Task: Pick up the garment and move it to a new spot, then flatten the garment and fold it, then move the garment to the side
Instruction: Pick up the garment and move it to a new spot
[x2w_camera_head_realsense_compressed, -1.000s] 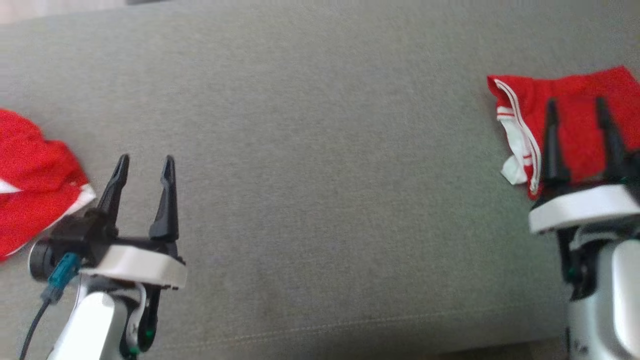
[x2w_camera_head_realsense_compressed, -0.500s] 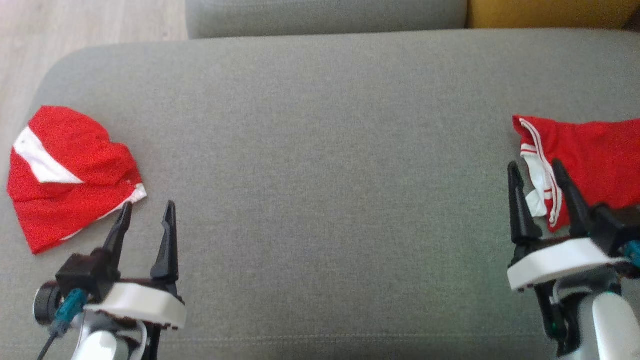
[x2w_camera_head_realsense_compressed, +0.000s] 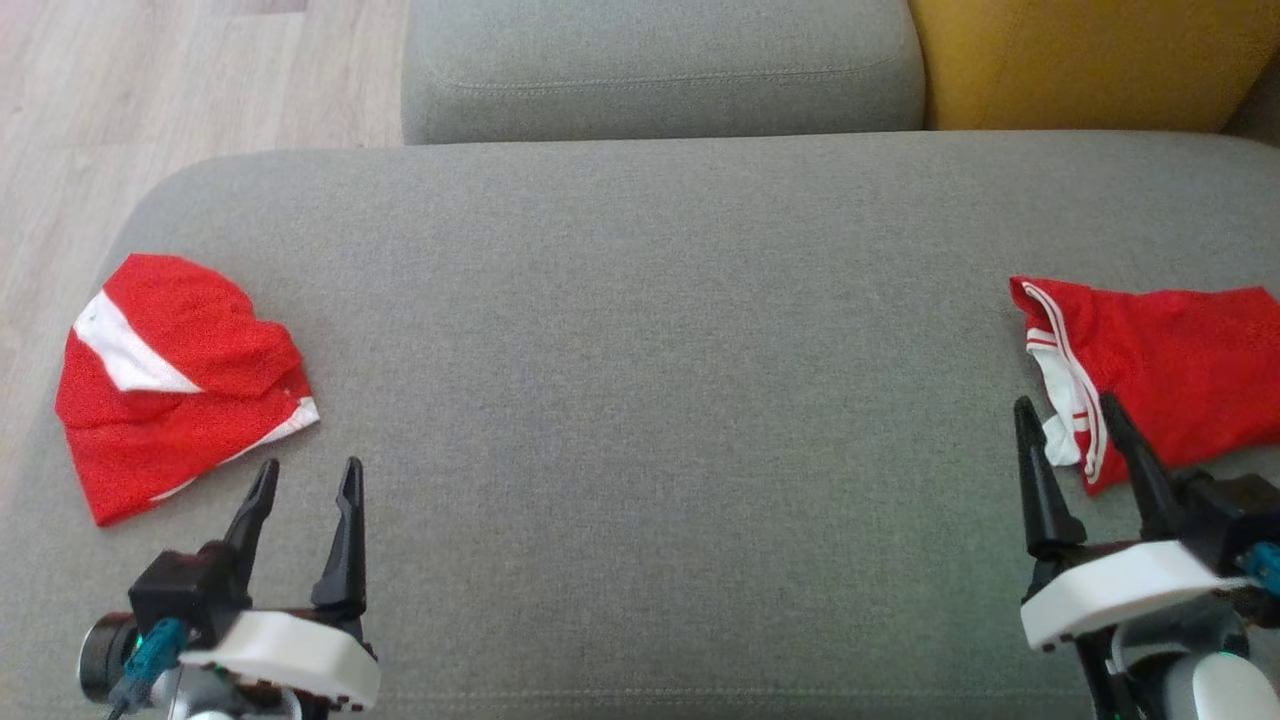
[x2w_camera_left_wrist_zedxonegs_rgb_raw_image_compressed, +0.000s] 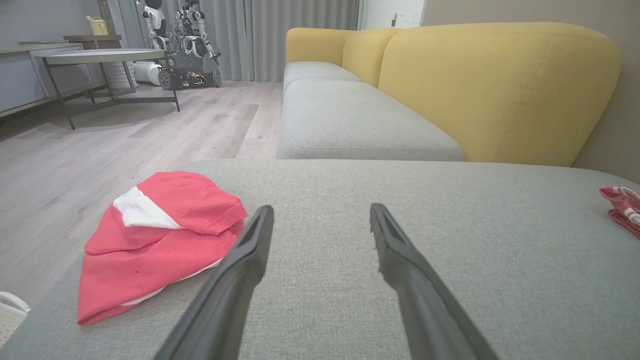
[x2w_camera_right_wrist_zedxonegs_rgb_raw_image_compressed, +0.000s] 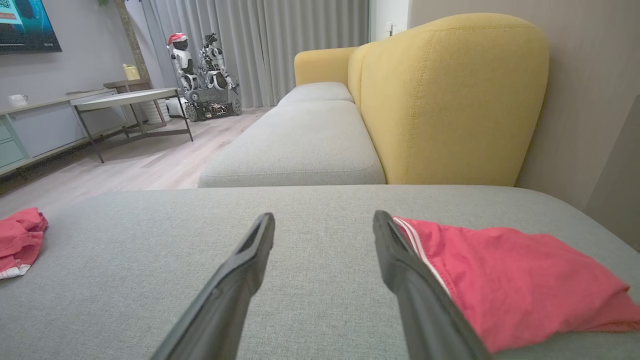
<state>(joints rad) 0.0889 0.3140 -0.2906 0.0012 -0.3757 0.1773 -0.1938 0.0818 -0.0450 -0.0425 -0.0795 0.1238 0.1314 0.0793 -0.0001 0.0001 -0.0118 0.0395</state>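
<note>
Grey cushion (x2w_camera_head_realsense_compressed: 640, 400): red garment (x2w_camera_head_realsense_compressed: 180, 380) left, red shorts (x2w_camera_head_realsense_compressed: 1170, 370) right.

A crumpled red-and-white cloth garment (x2w_camera_head_realsense_compressed: 180, 385) is laid left of the left fingers (x2w_camera_head_realsense_compressed: 345, 540); a flatter white-striped red garment (x2w_camera_head_realsense_compressed: 1160, 370) is laid beyond the right fingers (x2w_camera_head_realsense_compressed: 1038, 480).

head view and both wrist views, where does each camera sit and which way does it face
Head view: on the head, looking down at the grey cushion; left gripper and right gripper, open, at the bottom.
Left wrist view: low over the cushion, facing the yellow backrest; its own two fingers show.
Right wrist view: likewise low, facing the backrest; its fingers show.
Shared: all three see the left red garment and right red garment.
</note>
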